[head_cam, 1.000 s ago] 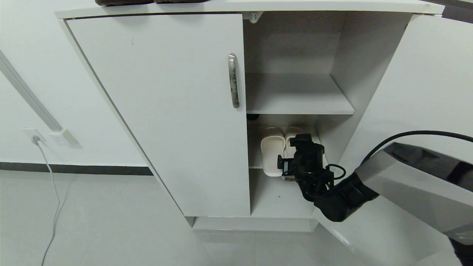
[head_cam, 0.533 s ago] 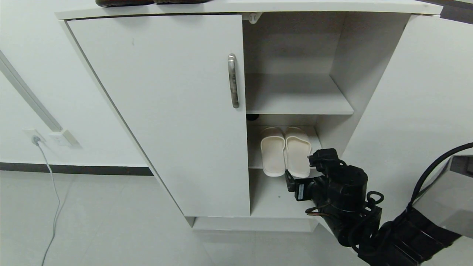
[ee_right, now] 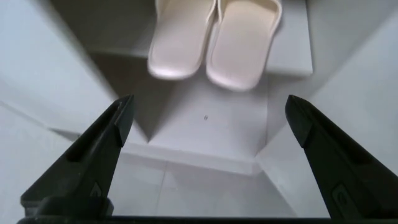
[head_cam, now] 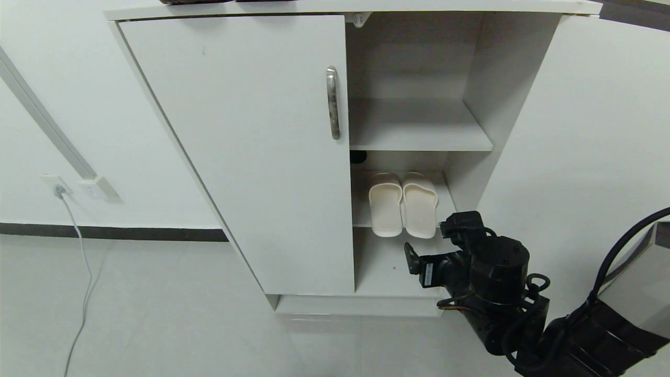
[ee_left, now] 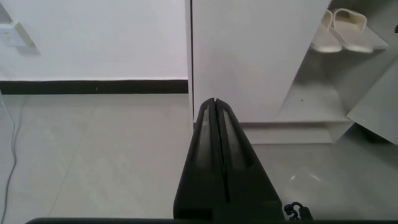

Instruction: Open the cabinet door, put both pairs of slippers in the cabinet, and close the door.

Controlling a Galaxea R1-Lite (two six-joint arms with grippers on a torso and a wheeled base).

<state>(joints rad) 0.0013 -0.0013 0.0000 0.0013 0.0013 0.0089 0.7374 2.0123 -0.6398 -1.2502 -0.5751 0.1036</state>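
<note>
**Status change.** 1 s ago the right tool (head_cam: pixel 433 242) was inside the cabinet (head_cam: pixel 497 68), at the white slippers (head_cam: pixel 403 204) on the middle shelf (head_cam: pixel 360 209). It has since been drawn back out and is now in front of the open compartment, level with the bottom shelf (head_cam: pixel 387 267) and apart from the slippers. The whole head view has also shifted slightly, which is attributed to camera movement and not to the cabinet.

**Tool state.** In the right wrist view the right tool (ee_right: pixel 208 155) is seen released, with its jaws spread wide and nothing between them. The left tool (ee_left: pixel 214 155) is clenched on nothing, its fingers pressed together, and it is held over the floor (ee_left: pixel 93 155) well away from the cabinet.

**Location of the task items.** The white slippers (ee_right: pixel 214 37) are left side by side on the middle shelf. Their near ends appear to overhang the shelf's front edge slightly. The right door (head_cam: pixel 576 131) is open and the left door (head_cam: pixel 235 146) is shut. Dark items (head_cam: pixel 199 1) are seen on top of the cabinet at the frame edge, and they cannot be identified with certainty.

**Meaning for the task.** Placement of 1 pair is judged complete. If the dark items are the 2nd pair, they remain to be fetched and stowed before the right door is closed. The overhang should be checked, since a door could be obstructed by it
</note>
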